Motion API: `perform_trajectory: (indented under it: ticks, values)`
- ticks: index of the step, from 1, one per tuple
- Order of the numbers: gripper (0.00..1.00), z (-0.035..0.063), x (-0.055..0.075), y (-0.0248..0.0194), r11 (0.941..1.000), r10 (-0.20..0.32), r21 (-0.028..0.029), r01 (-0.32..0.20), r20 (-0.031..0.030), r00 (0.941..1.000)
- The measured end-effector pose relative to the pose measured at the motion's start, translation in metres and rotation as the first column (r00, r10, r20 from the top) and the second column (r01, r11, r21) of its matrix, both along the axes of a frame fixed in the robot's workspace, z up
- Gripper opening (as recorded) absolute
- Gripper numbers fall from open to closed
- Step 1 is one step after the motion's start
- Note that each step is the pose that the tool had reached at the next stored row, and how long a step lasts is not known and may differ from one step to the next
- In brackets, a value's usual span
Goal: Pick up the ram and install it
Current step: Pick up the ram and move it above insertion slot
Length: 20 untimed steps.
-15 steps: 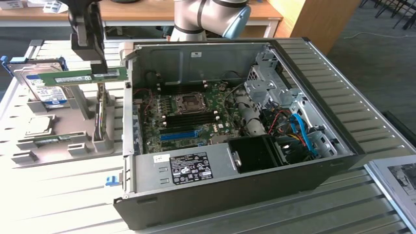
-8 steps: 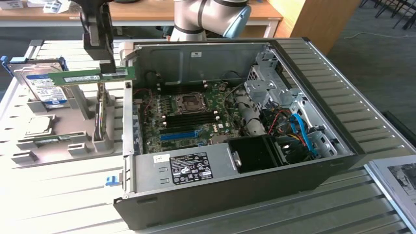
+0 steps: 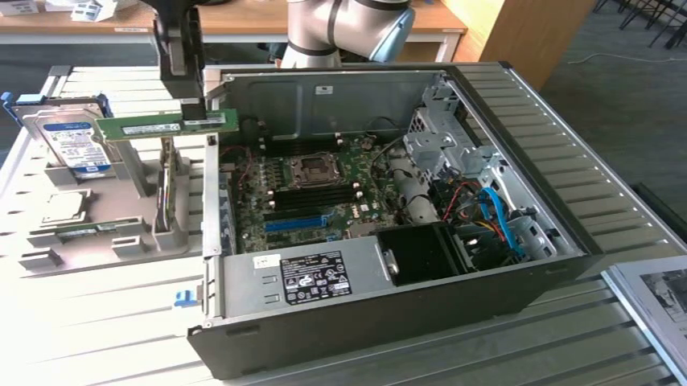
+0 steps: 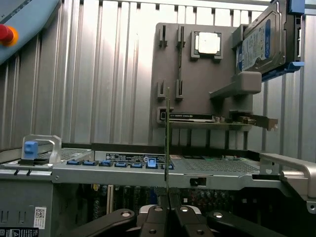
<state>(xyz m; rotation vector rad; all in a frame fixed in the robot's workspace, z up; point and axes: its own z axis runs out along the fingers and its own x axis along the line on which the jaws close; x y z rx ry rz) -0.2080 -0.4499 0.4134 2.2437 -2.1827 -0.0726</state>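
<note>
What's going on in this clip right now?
A single robot arm's gripper is shut on the ram, a green stick, and holds it in the air. The stick hangs above the grey parts holder, at the exterior view's left of the open computer case. A hard drive stands in that holder. The ram is not yet seated on the motherboard.

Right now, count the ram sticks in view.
1 for sure: the gripper holds the ram up over the tray, at the exterior view's left of the case. A thin board standing in the tray may be another.
</note>
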Motion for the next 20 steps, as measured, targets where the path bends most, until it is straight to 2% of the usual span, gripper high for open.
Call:
perform_trajectory:
  ticks: [20]
  values:
    - [0.12,0.0,0.035,0.0,1.0,0.0,0.0001,0.0,0.0,1.0]
